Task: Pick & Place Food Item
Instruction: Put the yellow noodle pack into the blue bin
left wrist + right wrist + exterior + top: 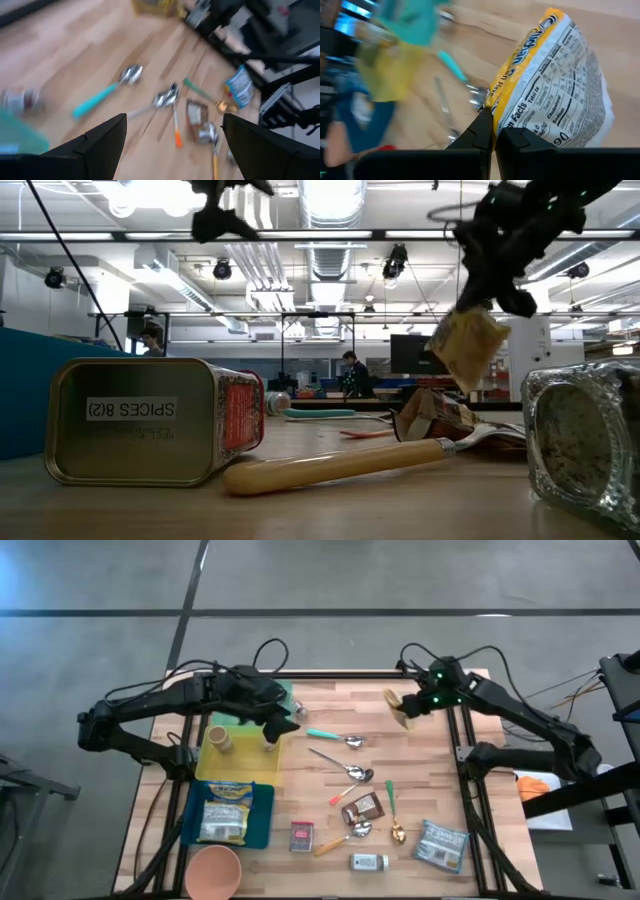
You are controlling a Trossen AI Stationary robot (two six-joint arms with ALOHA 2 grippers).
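The food item is a yellow-and-white snack packet (555,85) with a nutrition label. It hangs in the air over the table's far right corner (398,705) and shows in the low view (468,345) below my right gripper (492,135), which is shut on it. My left gripper (172,145) hovers open with nothing between its fingers. It is over the far right corner of the yellow tray (235,762), in the high view (284,722) and at the top left of the low view (225,210). My right gripper pinches the packet's yellow edge (501,116) between its two shut fingers, coming slanting down from the table's right side. The packet is lifted clear of the table and hangs tilted below the fingers (500,285).
A blue tray (262,825) with packets and a pink bowl (212,872) sit near left. Spoons (345,775), a brown packet (362,808), a red spice tin (302,836), a small jar (369,862) and a grey packet (441,844) lie across the middle and near right.
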